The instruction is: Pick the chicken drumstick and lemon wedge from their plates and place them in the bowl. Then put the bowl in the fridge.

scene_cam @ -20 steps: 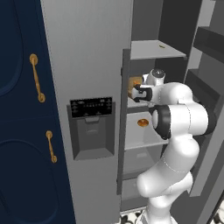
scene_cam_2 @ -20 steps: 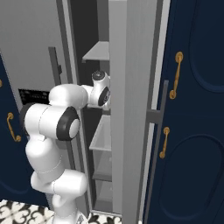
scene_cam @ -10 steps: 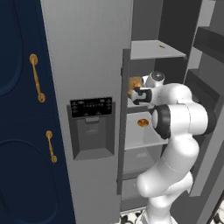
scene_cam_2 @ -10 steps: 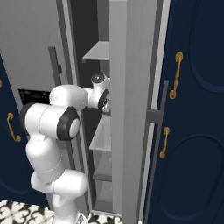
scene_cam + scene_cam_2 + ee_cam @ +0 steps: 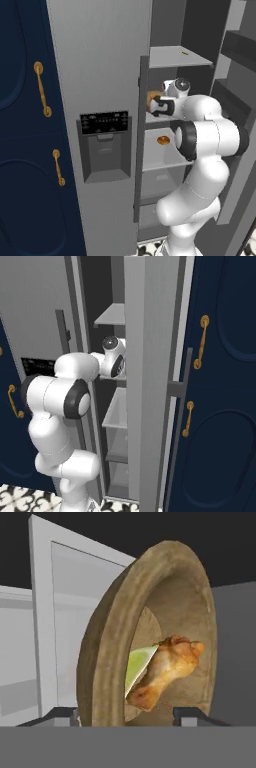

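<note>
**Desk:** What's in frame, biggest first?

**Arm:** The fridge (image 5: 107, 75), door open, my arm reaching over its shelves. Then the bowl (image 5: 107, 662), its rim between my gripper's open fingers, on 1 shelf. Inside it, the chicken drumstick (image 5: 165, 669) lies against the lemon wedge (image 5: 137, 662).

**Desk:** Best way to finish?

**Arm:** Ease out slowly and level. The bowl looks tilted from my hand, though that may be camera roll. It's already on the shelf and let go, so draw the open gripper back clear of it.

Wooden bowl (image 5: 150, 637) holds drumstick (image 5: 167, 669), lemon wedge (image 5: 137, 664).
</note>
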